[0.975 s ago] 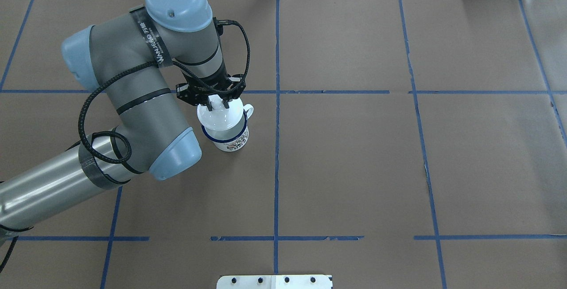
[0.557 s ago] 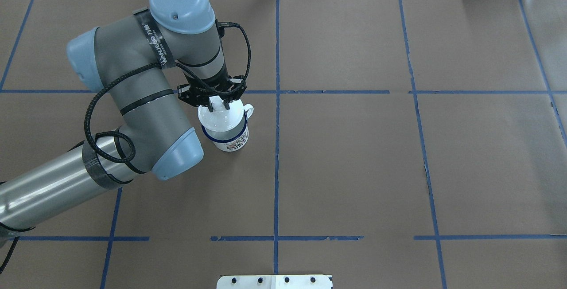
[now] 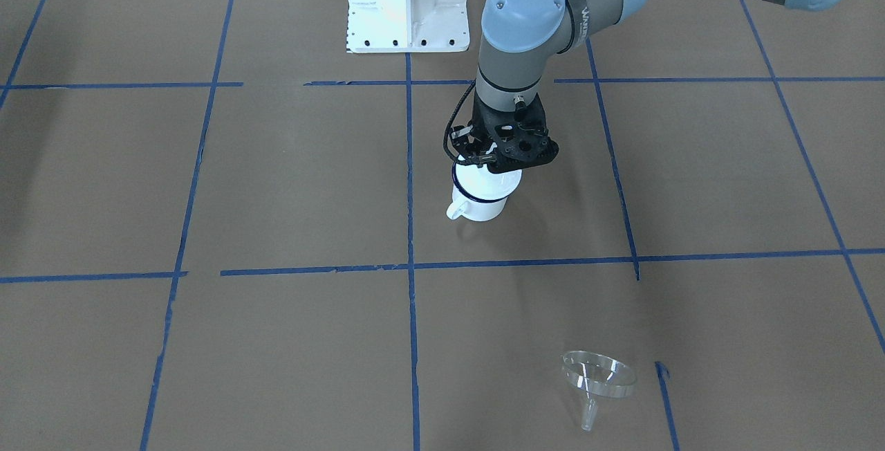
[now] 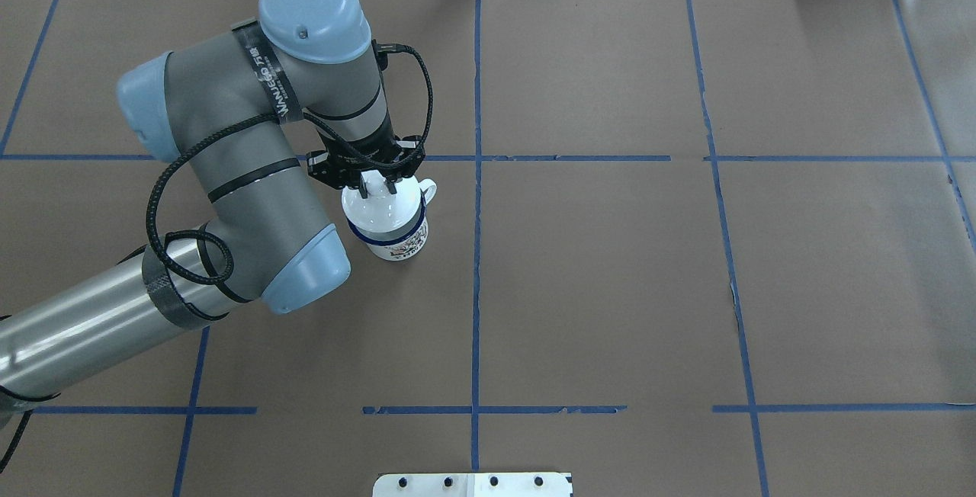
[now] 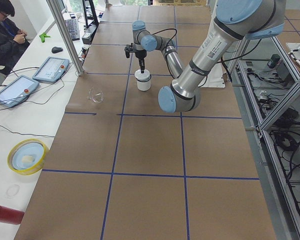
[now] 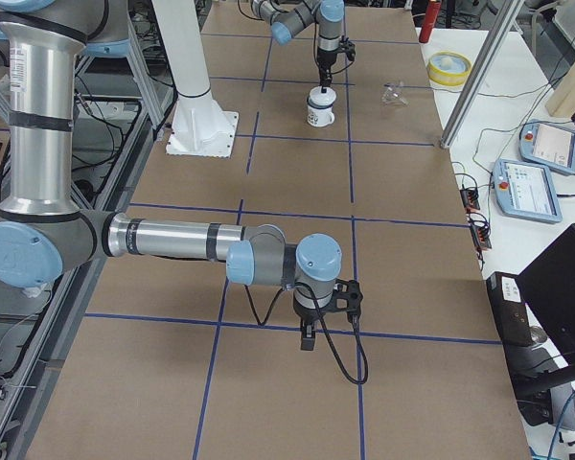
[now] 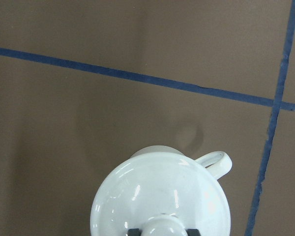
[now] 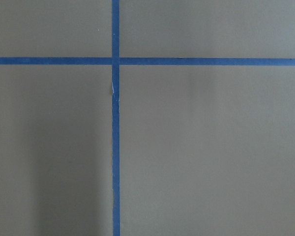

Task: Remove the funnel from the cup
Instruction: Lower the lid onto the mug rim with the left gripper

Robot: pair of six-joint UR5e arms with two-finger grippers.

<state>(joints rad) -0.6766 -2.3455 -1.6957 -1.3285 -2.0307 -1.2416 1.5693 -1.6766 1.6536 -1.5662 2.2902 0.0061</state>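
I'm looking down from overhead and the left gripper (image 4: 377, 187) is hanging straight above the cup (image 4: 396, 242), fingers pointing down. The cup is standing upright on the brown table (image 4: 610, 291), its loop handle pointing to about 2 o'clock in this view. A white lid (image 4: 381, 211) is sitting on top of it, covering the mouth.

On the left wrist camera I'm seeing the lid's knob (image 7: 162, 227) at 6 o'clock, right at the bottom edge, with a dark finger pad (image 7: 133, 231) pressing in on each side of it. So the jaws are nearly closed, pinching the knob and nothing else.

The funnel (image 3: 599, 373) is not in the cup. In the front-facing view it is lying on the table well apart from the cup, at roughly 5 o'clock from it, tipped over with the wide rim up and the spout pointing toward 6 o'clock. Neither arm is touching it.

The right gripper (image 6: 308, 337) is showing only in the side view from the robot's right, hanging low over the table well away from the cup; its fingers are wide open. Its wrist camera is giving me just brown paper and crossing blue tape lines (image 8: 115, 147).
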